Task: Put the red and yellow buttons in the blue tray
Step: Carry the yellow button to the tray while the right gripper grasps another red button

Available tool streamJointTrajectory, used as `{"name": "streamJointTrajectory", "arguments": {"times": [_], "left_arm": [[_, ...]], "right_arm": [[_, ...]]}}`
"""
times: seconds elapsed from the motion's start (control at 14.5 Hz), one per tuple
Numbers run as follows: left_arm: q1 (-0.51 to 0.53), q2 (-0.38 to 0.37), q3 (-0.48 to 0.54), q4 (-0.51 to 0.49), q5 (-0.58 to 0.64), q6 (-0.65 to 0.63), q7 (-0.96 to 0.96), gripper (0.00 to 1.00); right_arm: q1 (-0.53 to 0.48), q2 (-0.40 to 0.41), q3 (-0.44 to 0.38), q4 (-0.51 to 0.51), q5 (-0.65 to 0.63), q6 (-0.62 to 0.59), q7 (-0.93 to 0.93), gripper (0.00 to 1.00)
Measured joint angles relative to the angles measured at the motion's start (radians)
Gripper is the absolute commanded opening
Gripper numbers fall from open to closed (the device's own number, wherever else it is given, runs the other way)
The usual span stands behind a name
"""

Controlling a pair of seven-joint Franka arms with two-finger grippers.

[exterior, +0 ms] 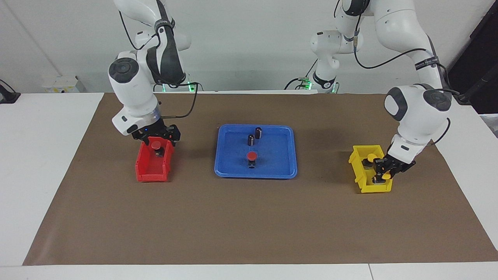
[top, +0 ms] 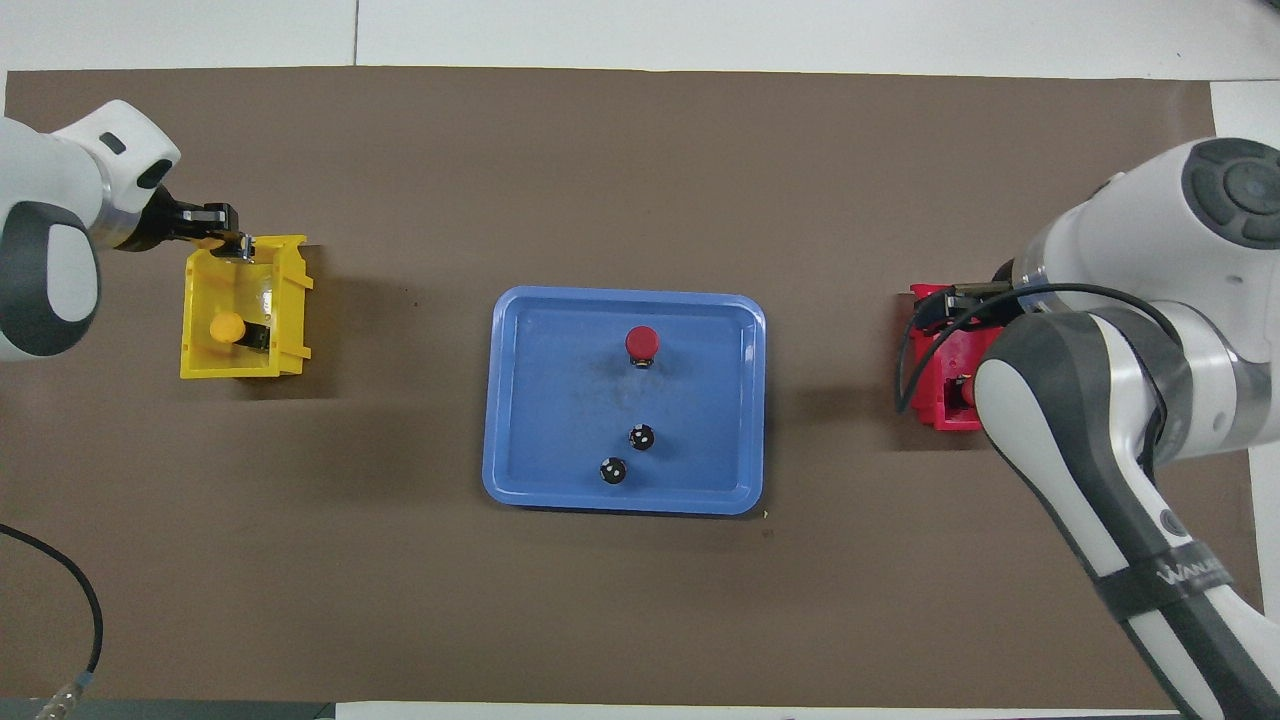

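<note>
Blue tray (exterior: 286,171), mid-table: two capless dark cylinders (exterior: 255,136) nearest the robots; one red button (exterior: 252,156) delivered. Red bin (exterior: 149,173): second red button (exterior: 156,145), right gripper (exterior: 156,137) spread above it. Yellow bin (exterior: 360,182): one yellow button (top: 227,327) loose, another yellow button (exterior: 386,175) pinched by left gripper (exterior: 383,169). Three remain.

Blue tray (exterior: 280,171) showing smooth, faintly glossy plastic, red bin (exterior: 149,175) and yellow bin (exterior: 373,188) looking like shiny moulded plastic, brown mat (exterior: 249,221) lying matt and paper-like, robot arm shells (exterior: 418,109) gleaming glossy white.
</note>
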Motion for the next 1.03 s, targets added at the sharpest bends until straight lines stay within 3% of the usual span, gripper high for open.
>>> {"name": "streamJointTrajectory", "arguments": {"times": [0.14, 0.28, 0.41, 0.69, 1.03], "left_arm": [[-0.065, -0.012, -0.005, 0.119, 0.010, -0.156, -0.084, 0.01], [-0.195, -0.019, -0.011, 0.114, 0.014, -0.175, -0.270, 0.01], [-0.324, -0.020, -0.021, 0.060, 0.008, -0.135, -0.415, 0.01], [-0.490, -0.019, -0.025, -0.078, -0.056, 0.008, -0.496, 0.01], [-0.524, 0.007, -0.021, -0.147, -0.147, 0.130, -0.501, 0.01]], "right_arm": [[-0.042, -0.028, 0.002, -0.092, 0.000, 0.075, -0.068, 0.81], [-0.060, -0.044, 0.002, -0.167, 0.000, 0.156, -0.105, 0.78], [-0.066, -0.055, 0.004, -0.221, 0.000, 0.200, -0.117, 0.74], [-0.069, -0.058, 0.005, -0.267, 0.000, 0.263, -0.121, 0.69], [-0.069, -0.058, 0.006, -0.323, 0.000, 0.337, -0.132, 0.57]]}}
